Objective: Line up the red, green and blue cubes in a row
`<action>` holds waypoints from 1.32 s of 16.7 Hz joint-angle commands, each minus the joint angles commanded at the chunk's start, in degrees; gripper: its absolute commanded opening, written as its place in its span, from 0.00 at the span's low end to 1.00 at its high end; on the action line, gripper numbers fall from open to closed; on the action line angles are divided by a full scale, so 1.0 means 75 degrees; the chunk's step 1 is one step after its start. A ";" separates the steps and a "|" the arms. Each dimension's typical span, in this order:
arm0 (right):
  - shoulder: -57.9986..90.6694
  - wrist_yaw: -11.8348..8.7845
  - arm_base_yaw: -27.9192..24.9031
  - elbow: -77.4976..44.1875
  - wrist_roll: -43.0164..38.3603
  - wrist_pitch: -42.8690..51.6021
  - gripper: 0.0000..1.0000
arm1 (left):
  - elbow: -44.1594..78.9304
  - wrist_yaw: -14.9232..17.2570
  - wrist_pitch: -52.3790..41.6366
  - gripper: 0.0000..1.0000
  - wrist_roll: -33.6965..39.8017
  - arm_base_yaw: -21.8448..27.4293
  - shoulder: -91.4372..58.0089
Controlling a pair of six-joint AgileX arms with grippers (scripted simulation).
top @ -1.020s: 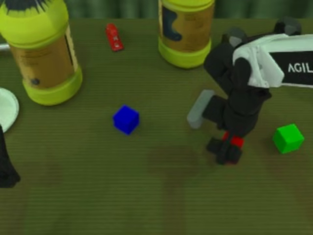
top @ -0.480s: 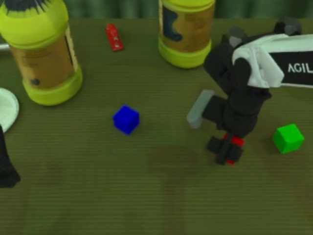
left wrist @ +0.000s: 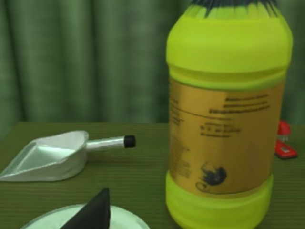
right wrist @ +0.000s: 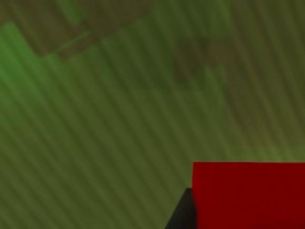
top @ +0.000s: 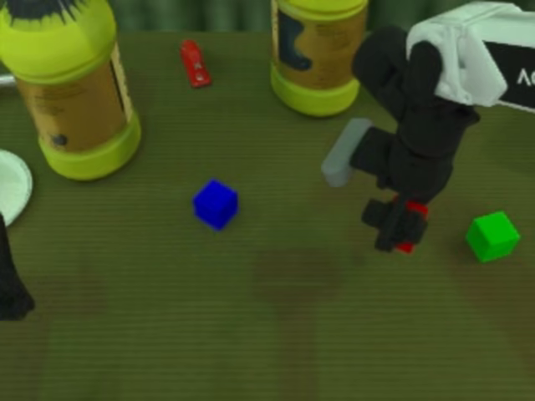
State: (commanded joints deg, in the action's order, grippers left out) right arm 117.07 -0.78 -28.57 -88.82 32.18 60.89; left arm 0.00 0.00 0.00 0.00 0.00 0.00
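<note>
Right gripper [top: 399, 227] jaws pinch red cube [top: 415, 208] — green cube [top: 492, 236], blue cube [top: 216, 204] unplaced; row not begun.

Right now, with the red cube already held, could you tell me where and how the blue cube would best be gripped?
Probably from straight above, fingers closing on two opposite side faces of the blue cube. It sits flat on the table, turned slightly, so the wrist should rotate to match. It has open space all round. The right gripper holds the red cube; the left arm is parked at the left edge.

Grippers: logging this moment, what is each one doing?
Right gripper: shut on the red cube.
Left gripper: at the table's left edge, cannot tell.
</note>
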 joint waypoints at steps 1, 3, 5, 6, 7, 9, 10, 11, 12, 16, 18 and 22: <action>-0.0078 0.0000 -0.0005 -0.0100 0.0001 0.0137 0.00 | 0.0000 0.0000 0.0000 1.00 0.0000 0.0000 0.0000; -0.0119 0.0000 -0.0007 -0.0143 -0.0001 0.0193 0.00 | 0.0000 0.0000 0.0000 1.00 0.0000 0.0000 0.0000; -0.0090 -0.0002 0.0031 -0.0127 -0.0013 0.0176 0.00 | 0.0000 0.0000 0.0000 1.00 0.0000 0.0000 0.0000; -0.0077 -0.0002 0.0020 -0.0144 -0.0010 0.0186 0.00 | 0.0000 0.0000 0.0000 1.00 0.0000 0.0000 0.0000; -0.0010 -0.0002 -0.0033 -0.0231 0.0008 0.0239 0.00 | 0.0000 0.0000 0.0000 1.00 0.0000 0.0000 0.0000; 0.0298 0.0000 -0.0270 -0.0660 0.0080 0.0484 0.00 | 0.0000 0.0000 0.0000 1.00 0.0000 0.0000 0.0000; 0.0521 0.0001 -0.0435 -0.1000 0.0123 0.0662 0.00 | 0.0000 0.0000 0.0000 1.00 0.0000 0.0000 0.0000; 0.0776 0.0002 -0.0622 -0.1412 0.0170 0.0867 0.00 | 0.0000 0.0000 0.0000 1.00 0.0000 0.0000 0.0000; 0.1061 0.0003 -0.0831 -0.1913 0.0222 0.1099 0.00 | 0.0000 0.0000 0.0000 1.00 0.0000 0.0000 0.0000; 0.2292 0.0003 -0.1780 -0.4335 0.0443 0.2129 0.00 | 0.0000 0.0000 0.0000 1.00 0.0000 0.0000 0.0000; 0.2857 0.0002 -0.2257 -0.5483 0.0550 0.2618 0.00 | 0.0000 0.0000 0.0000 1.00 0.0000 0.0000 0.0000; 0.3620 0.0014 -0.2968 -0.6998 0.0693 0.3294 0.00 | 0.0000 0.0000 0.0000 1.00 0.0000 0.0000 0.0000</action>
State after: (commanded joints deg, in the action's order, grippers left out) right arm 144.22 -0.67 -50.83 -141.31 37.37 85.59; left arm 0.00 0.00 0.00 0.00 0.00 0.00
